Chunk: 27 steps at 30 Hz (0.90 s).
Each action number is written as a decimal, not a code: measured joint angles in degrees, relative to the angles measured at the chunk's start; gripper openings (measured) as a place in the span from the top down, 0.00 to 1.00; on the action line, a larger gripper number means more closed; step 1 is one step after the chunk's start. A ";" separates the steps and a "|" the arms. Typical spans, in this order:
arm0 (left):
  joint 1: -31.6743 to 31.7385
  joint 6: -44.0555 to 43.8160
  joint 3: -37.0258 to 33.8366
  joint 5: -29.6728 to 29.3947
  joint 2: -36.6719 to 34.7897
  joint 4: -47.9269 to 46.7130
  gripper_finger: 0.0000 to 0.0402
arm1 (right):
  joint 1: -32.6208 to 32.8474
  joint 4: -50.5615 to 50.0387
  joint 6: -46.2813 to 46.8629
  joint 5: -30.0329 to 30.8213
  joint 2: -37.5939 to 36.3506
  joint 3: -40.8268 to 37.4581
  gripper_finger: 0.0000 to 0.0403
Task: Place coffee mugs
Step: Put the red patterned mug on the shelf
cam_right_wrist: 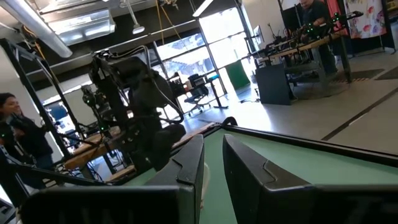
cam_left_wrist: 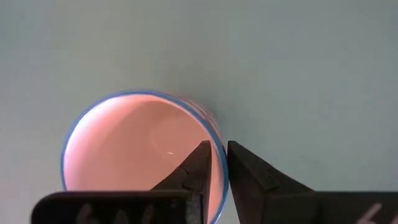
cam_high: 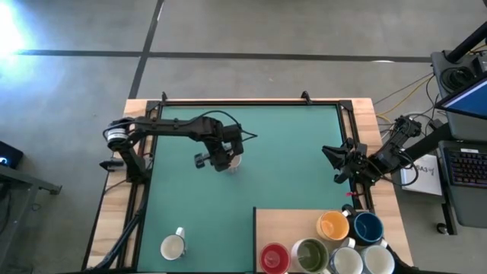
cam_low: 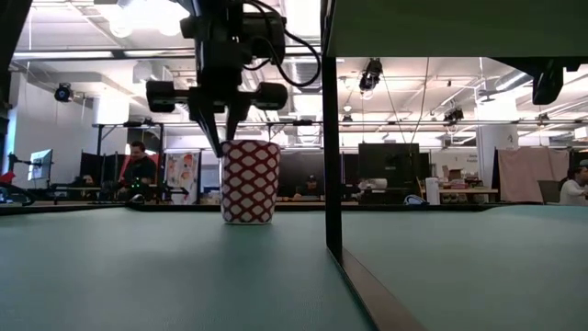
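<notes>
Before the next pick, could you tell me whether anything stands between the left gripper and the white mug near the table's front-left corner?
Nothing visible does. The left gripper is at the patterned mug mid-table, and only bare green mat lies between it and the white mug.

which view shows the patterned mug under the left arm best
The low view: the mug stands whole, red-and-white pattern plain. The left wrist view shows only its rim and inside; the high view hides most of it under the left pincer.
</notes>
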 joint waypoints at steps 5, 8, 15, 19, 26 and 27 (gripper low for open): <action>-0.03 -5.91 -0.02 0.14 -0.10 0.01 0.89 | 0.01 -0.02 -0.01 0.00 0.00 0.00 0.88; -0.02 -10.42 -0.02 0.64 -0.38 0.01 0.88 | 0.00 -0.02 0.00 0.00 0.00 0.00 0.88; 0.07 -26.67 1.08 1.55 -1.42 0.34 0.87 | 0.01 -0.02 0.00 0.00 0.00 0.00 0.88; 0.09 -34.61 3.97 1.66 -1.80 -0.80 0.87 | 0.00 0.00 0.00 0.00 0.00 0.00 0.88; 0.28 -41.15 8.39 1.61 -1.80 -4.41 0.83 | 0.02 -0.02 0.00 0.00 0.00 0.00 0.88; 0.46 -41.89 8.58 1.63 -1.80 -4.41 0.82 | 0.01 -0.01 0.00 0.00 0.00 0.00 0.88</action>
